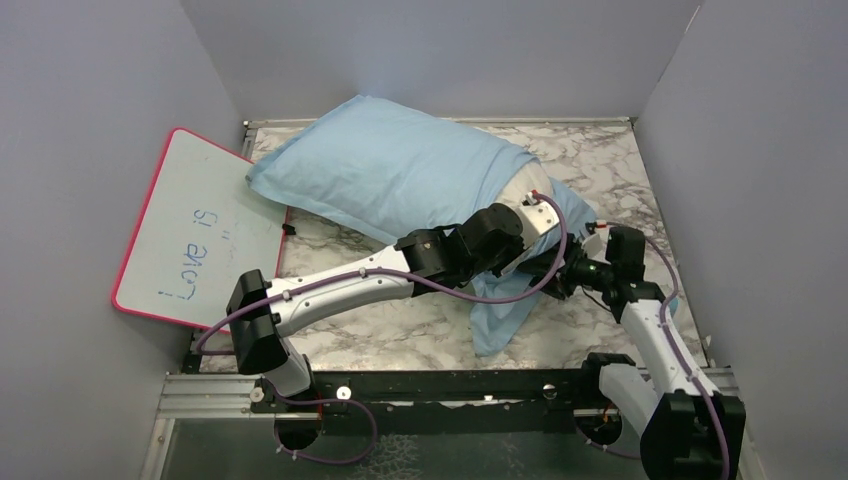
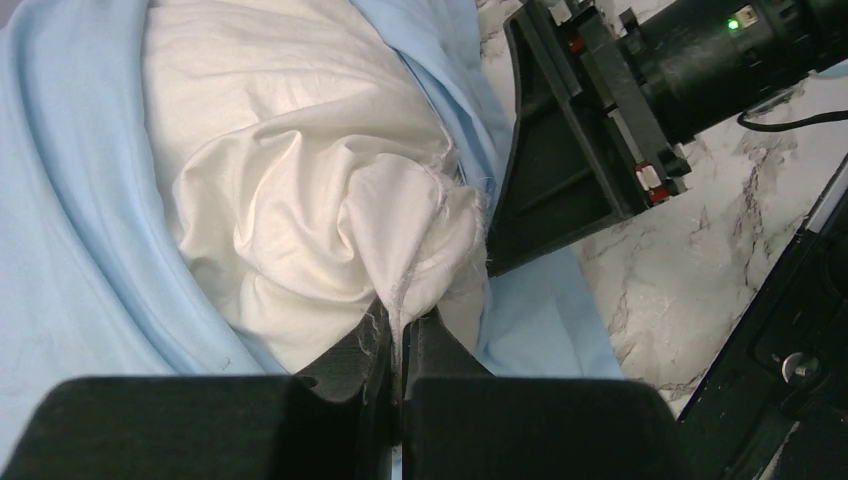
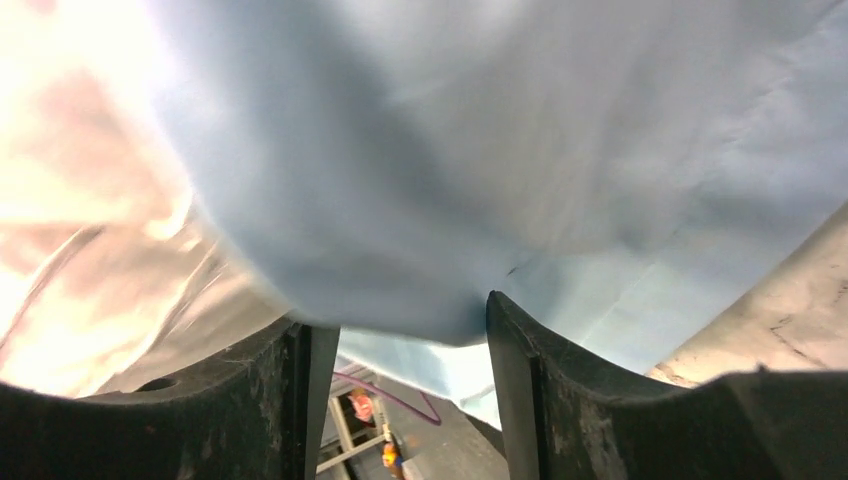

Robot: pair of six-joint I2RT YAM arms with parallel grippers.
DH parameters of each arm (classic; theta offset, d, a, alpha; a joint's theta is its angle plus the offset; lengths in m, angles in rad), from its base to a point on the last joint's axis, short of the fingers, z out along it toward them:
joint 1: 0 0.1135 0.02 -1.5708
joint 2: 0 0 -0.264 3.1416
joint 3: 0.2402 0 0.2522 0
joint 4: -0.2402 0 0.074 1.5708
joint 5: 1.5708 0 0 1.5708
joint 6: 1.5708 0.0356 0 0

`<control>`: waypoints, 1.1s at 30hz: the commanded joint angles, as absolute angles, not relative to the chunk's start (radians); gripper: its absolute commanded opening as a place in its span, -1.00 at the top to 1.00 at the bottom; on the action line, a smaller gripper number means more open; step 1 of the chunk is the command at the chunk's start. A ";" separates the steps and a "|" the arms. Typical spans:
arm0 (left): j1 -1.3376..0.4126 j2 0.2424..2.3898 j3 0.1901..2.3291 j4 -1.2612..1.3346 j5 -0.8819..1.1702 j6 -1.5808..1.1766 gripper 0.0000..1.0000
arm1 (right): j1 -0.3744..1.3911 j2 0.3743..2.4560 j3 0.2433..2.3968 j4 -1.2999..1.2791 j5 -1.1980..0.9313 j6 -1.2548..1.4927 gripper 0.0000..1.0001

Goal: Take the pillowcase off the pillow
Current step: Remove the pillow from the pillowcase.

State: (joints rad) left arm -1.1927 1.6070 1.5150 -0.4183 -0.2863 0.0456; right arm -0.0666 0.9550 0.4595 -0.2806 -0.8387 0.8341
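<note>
At the back of the marble bench, set diagonally: the pillow, most of it inside the light blue pillowcase, only its off-white right-hand end bared at the sleeve's mouth; loose blue cloth from that mouth spilling forward over the bench toward the arms; left gripper, jaws shut tight on a pinched, frayed corner of the pillow's white fabric; right gripper, jaws standing apart, a sagging fold of pillowcase between their tips, open gap beneath it; in the left wrist view, the right gripper's black body crowded just beside the pinched corner; in the top view, left forearm and wrist crossing in front of the bared end, hiding part of the loose cloth; purple cable looping from that wrist over the same cloth; to the left, a pink-rimmed whiteboard with "Love is" handwritten, tilted against the side wall, its edge just beside the pillowcase's closed end; grey walls boxing the bench on three sides
</note>
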 commanded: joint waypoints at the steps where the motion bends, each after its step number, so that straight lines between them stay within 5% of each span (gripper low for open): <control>1: -1.187 1.572 1.571 -0.360 -0.287 0.034 1.00 | -0.069 0.854 0.491 -0.365 -0.914 0.795 -0.24; 17: -1.184 1.550 1.585 -0.372 -0.228 0.012 1.00 | -0.040 1.005 0.446 -0.090 -0.900 0.909 -0.27; 33: -1.184 1.477 1.629 -0.411 -0.298 0.005 1.00 | 0.096 1.302 0.434 0.007 -0.665 0.935 0.01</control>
